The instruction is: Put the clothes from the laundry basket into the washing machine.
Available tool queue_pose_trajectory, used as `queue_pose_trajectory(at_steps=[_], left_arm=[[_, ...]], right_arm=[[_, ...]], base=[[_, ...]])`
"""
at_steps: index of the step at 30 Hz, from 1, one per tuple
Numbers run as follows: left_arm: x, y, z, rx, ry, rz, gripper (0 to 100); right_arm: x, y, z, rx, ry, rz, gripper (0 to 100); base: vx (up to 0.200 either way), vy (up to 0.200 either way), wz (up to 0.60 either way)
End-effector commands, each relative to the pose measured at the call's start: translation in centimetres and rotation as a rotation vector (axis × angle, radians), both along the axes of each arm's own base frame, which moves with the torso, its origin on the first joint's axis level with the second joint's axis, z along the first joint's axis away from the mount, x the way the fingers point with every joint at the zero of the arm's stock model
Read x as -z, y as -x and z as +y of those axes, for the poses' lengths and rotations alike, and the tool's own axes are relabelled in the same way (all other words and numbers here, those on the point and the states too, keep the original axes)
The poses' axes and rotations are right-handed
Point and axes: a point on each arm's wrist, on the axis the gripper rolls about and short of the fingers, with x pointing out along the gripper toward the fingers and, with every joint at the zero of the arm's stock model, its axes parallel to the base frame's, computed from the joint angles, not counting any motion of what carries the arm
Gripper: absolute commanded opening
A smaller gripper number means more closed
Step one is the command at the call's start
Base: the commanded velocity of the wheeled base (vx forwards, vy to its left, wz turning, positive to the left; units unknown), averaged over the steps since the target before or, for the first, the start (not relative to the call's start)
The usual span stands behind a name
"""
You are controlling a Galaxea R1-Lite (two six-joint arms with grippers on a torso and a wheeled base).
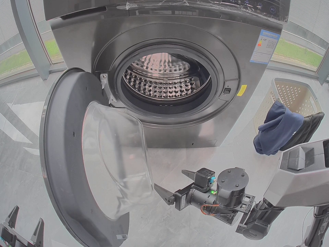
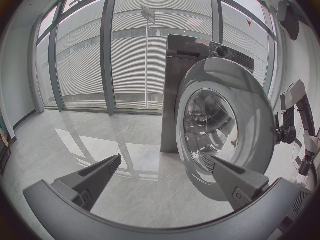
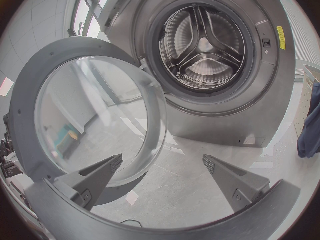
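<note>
Head view, from the left: the left jaws sit low beside the outer face of the open door (image 1: 65,155), spread wide with nothing between them. The door hangs on the left side of the washing machine (image 1: 164,28), swung fully out, its bulging glass bowl (image 1: 116,155) jutting into the room in front of the opening. Past it, the drum (image 1: 164,79) looks bare and its mouth is unobstructed.

The right jaws hover above the floor (image 1: 192,155), just beside the glass bowl, also wide apart and holding nothing.

At the far right, the laundry basket (image 1: 294,93) stands on the floor beside the machine. A blue garment (image 1: 277,127) is draped over its near rim, with a black garment (image 1: 308,127) touching it on the right.

Both pieces should be light, limp and easy to snag. A pinch on a bunched fold of the blue one, where it humps over the rim, would probably hold best; a single thin layer may slip, and the trailing cloth will sag and drag.

Open floor lies between basket and drum, so the carry looks free. The glass bowl and the door rim are the edges to stay off, and the basket's perforated wall could catch a hem.
</note>
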Motion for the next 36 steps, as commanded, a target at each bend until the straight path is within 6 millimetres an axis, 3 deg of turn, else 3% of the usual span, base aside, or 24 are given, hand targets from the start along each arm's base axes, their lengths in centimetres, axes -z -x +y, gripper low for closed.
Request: queue_pose_trajectory(at_steps=[1,8,15,27,36], left_arm=[[0.5,0.0,0.0,0.001,0.0,0.0,100],[0.5,0.0,0.0,-0.001,0.002,0.0,100],[0.5,0.0,0.0,-0.001,0.002,-0.002,100],[0.4,0.0,0.0,-0.001,0.002,-0.003,100],[0.5,0.0,0.0,-0.001,0.002,0.0,100]], right_arm=[[0.4,0.0,1.4,-0.027,-0.01,-0.008,100],[0.0,0.9,3.5,-0.085,-0.044,-0.034,100],[-0.8,-1.4,3.4,-0.031,-0.09,-0.073,100],[-0.1,-3.0,3.9,-0.007,-0.088,-0.075,100],[0.6,-4.0,5.9,-0.021,-0.086,-0.073,100]], base=[[0.0,0.0,0.0],[0.0,0.0,0.0],[0.0,0.0,0.0],[-0.017,0.0,0.0],[-0.044,0.0,0.0]])
